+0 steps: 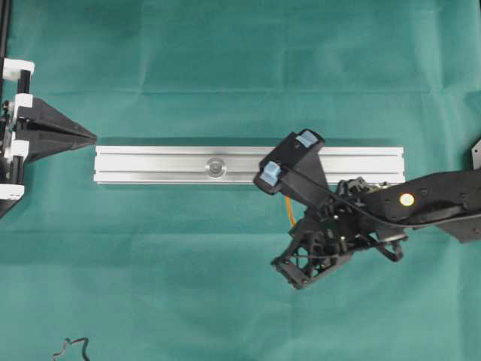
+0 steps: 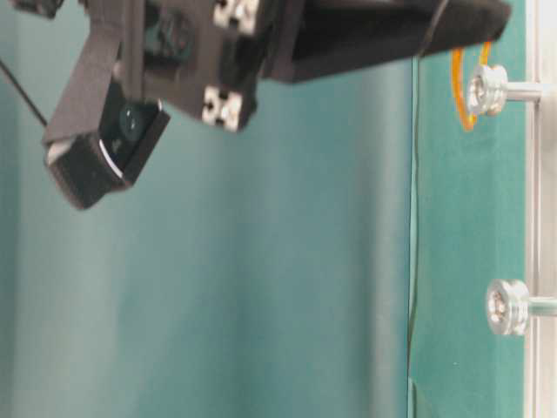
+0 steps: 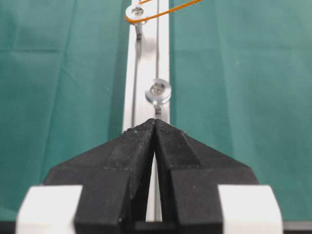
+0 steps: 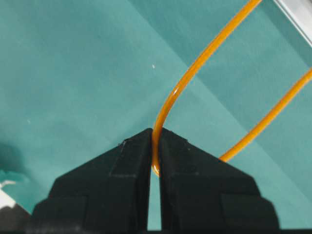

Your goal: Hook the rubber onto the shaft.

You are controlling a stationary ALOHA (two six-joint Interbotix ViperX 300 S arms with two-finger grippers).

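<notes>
The right gripper (image 4: 154, 146) pinches the orange band (image 4: 195, 68), already looped round the far shaft (image 3: 138, 11) on the rail (image 3: 146, 73); the near shaft (image 3: 158, 91) waits bare. The left gripper (image 3: 154, 127) sits shut, empty.

So the counter (image 1: 225, 68) was covered in a green cloth (image 1: 188, 286), kinda creased. A silver rail (image 1: 150, 164) lay flat across the middle, and a bit of black cable (image 1: 69, 349) sat at the near-left edge.

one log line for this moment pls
right gripper: shut on rubber | rubber: looped at far shaft | left gripper: shut, idle at rail end
</notes>
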